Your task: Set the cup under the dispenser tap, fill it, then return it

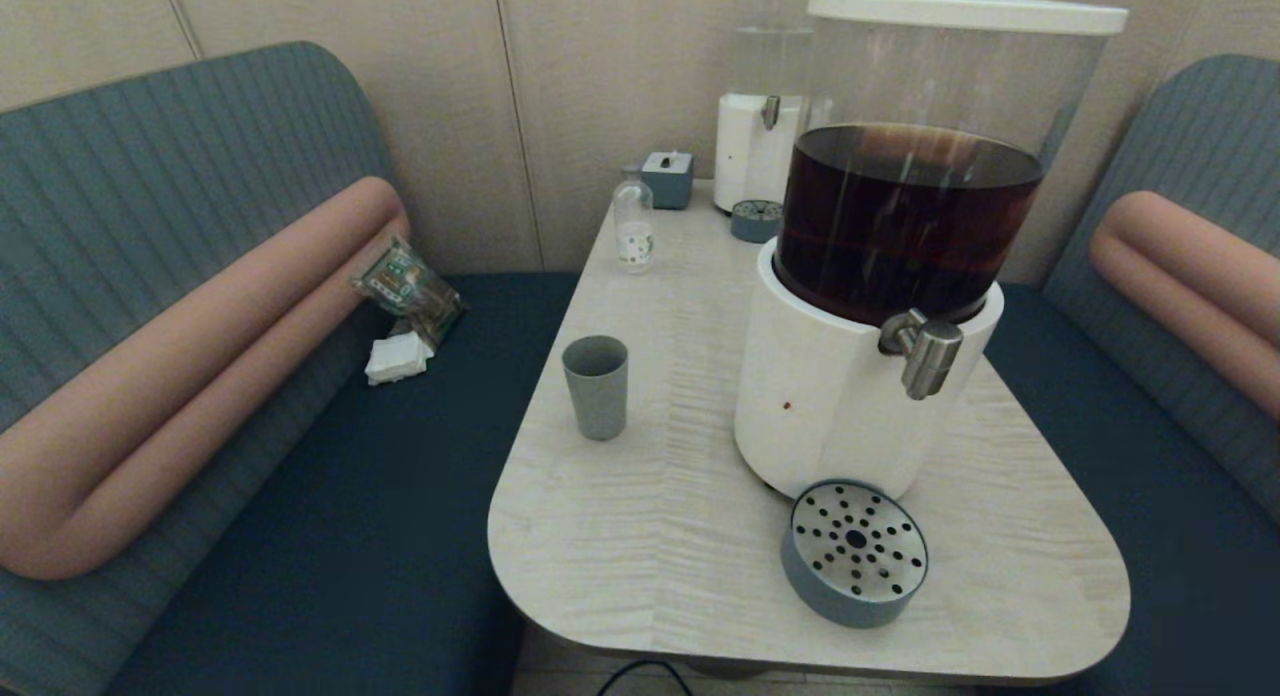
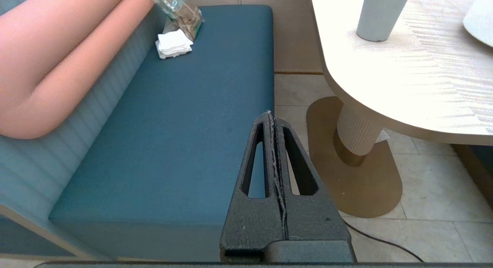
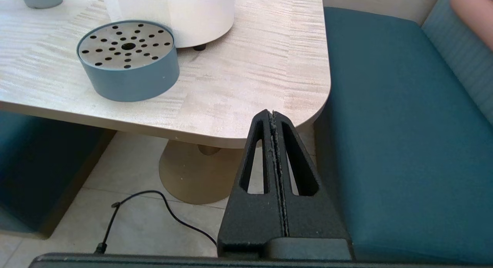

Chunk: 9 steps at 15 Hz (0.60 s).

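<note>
Cup (image 1: 595, 386): upright on desk (image 1: 640, 536), well left of dispenser tap (image 1: 925, 351).
Left tool (image 2: 274, 119): fully closed, empty, below desk edge.
Right tool (image 3: 273, 118): fully closed, empty.

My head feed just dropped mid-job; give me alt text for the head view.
A grey-blue cup stands upright and alone on the pale wooden table, left of the large dispenser of dark liquid. Its steel tap points down above a round perforated drip tray. Neither arm shows.
</note>
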### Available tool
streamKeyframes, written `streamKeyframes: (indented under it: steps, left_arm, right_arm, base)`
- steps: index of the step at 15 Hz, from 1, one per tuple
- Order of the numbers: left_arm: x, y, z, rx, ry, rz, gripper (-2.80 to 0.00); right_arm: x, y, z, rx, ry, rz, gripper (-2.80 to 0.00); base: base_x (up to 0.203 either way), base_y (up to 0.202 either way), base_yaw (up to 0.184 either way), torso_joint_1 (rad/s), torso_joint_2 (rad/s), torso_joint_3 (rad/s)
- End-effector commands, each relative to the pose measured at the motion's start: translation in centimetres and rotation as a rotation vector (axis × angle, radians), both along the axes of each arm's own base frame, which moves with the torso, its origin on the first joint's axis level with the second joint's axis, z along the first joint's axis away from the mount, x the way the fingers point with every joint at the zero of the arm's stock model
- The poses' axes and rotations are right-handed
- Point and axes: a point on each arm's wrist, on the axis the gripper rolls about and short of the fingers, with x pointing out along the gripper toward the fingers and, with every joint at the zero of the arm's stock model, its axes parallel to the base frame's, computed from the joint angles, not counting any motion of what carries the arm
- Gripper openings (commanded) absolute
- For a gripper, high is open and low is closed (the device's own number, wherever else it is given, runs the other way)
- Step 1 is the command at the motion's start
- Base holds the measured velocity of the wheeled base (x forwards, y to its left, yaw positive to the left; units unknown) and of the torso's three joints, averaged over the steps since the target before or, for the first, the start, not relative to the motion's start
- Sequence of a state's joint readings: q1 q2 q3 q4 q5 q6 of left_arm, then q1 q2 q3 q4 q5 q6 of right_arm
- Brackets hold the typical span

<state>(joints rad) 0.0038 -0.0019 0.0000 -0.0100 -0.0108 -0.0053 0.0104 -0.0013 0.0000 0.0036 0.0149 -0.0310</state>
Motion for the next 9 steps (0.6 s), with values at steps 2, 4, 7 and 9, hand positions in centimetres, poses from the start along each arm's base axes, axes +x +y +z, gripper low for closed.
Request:
streamKeyframes:
  steps: [2,4,7,9]
  left_arm:
    - [0.03,0.00,-0.03,-0.001,0.003,-0.001,-2.80]
    - [0.03,0.00,-0.03,-0.001,0.003,-0.001,-2.80]
    - [0.03,0.00,-0.03,-0.001,0.003,-0.001,-2.80]
    - [0.03,0.00,-0.03,-0.001,0.003,0.001,-2.80]
  right_arm:
    - [-0.01,0.00,0.00,0.003,-0.002,0.001,-2.80]
    - [-0.01,0.00,0.00,0.003,-0.002,0.001,-2.80]
    - [0.00,0.00,0.00,0.003,-0.001,0.001,-2.80]
    - [0.00,0.00,0.02,0.017,-0.002,0.001,-2.80]
  base:
    - [0.000,0.000,0.000,0.000,0.00,0.000]
    - [0.000,0.000,0.000,0.000,0.00,0.000]
    - [0.000,0.000,0.000,0.000,0.00,0.000]
    - [0.000,0.000,0.000,0.000,0.00,0.000]
